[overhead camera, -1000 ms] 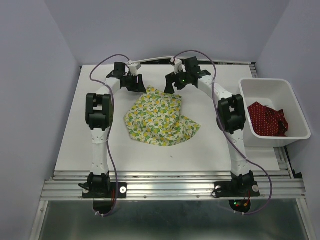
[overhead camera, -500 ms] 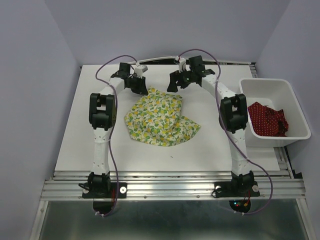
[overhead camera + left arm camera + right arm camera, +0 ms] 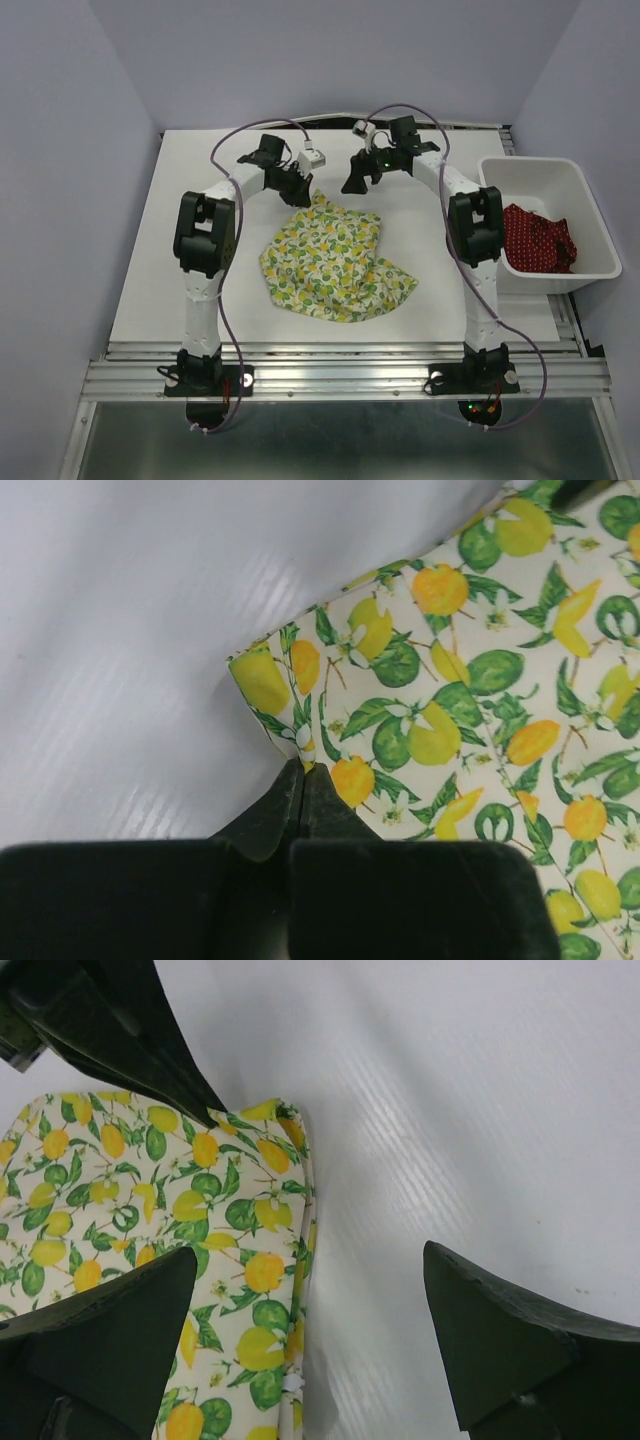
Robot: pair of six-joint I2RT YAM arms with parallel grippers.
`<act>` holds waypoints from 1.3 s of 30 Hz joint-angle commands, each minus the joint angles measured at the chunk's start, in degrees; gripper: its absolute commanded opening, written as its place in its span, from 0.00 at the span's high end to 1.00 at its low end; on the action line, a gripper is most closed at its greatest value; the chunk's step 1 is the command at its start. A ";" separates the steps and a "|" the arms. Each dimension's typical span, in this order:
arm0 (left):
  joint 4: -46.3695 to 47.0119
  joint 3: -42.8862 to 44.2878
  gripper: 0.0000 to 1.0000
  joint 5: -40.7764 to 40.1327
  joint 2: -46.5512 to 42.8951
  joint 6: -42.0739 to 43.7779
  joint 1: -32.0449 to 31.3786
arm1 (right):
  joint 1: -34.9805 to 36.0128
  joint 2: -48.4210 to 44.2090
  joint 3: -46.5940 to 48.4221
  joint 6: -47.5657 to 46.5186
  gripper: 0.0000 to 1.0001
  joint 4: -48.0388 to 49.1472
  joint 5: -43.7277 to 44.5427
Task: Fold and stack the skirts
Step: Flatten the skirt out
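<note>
The lemon-print skirt lies crumpled in the middle of the white table. My left gripper is shut on that skirt's far left corner, the fingertips pinching the hem. My right gripper hangs open just above the far right edge of the same skirt, one finger over the cloth and the other over bare table. The red dotted skirt lies bunched inside the white bin.
The white plastic bin stands at the right edge of the table. Both arms reach across to the far side, their elbows over the table's left and right parts. Purple cables loop above the wrists.
My left gripper has shut on the lemon skirt's far corner and moved right. The skirt has shifted a little to the right and toward the near edge. The right gripper stayed open.
</note>
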 commanded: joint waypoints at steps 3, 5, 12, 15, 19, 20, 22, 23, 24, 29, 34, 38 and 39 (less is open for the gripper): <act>1.19 -3.37 1.00 6.81 -10.14 15.33 -0.56 | -1.75 -10.63 -4.18 -10.76 0.00 0.78 -8.98; 1.28 -3.11 1.00 8.12 -10.76 16.58 -0.82 | -1.75 -12.21 -5.33 -12.34 0.00 -0.80 -10.82; -5.38 1.54 1.00 11.47 -10.59 23.68 -3.10 | -1.75 -17.04 -9.80 -18.32 0.01 -1.44 -14.19; -7.50 1.64 1.00 12.17 -11.55 27.12 -4.59 | -0.44 -19.68 -13.94 -22.08 0.01 2.09 -13.04; -9.01 1.29 1.00 13.58 -12.78 29.24 -5.83 | 0.97 -19.51 -13.42 -32.55 0.02 -3.87 -11.46; -8.66 0.76 1.00 14.19 -13.13 29.15 -6.00 | 1.58 -19.51 -13.68 -34.30 0.02 -5.10 -10.94; -8.48 0.32 1.00 14.63 -14.01 28.98 -6.36 | 1.59 -19.86 -14.64 -35.37 0.03 -4.77 -10.67; -8.39 0.14 1.00 14.98 -14.28 28.98 -6.53 | 2.20 -20.13 -15.26 -35.90 0.04 -4.42 -10.67; -8.39 0.14 1.00 15.25 -14.54 28.89 -6.53 | 2.20 -20.74 -16.39 -36.60 0.05 -3.72 -10.32; -8.65 -0.12 1.00 18.14 -15.42 28.63 -6.71 | 4.13 -22.41 -20.18 -39.77 0.12 -1.78 -8.65; -8.74 -0.56 1.00 18.76 -15.68 28.19 -6.80 | 4.75 -23.20 -23.26 -41.44 0.26 -0.63 -7.68; -8.74 -1.00 1.00 18.50 -15.86 27.84 -6.89 | 4.75 -23.73 -23.79 -37.94 0.41 2.17 -7.33; -8.83 -1.00 1.00 18.33 -15.77 27.49 -6.89 | 4.75 -24.08 -23.79 -37.06 0.44 3.75 -7.24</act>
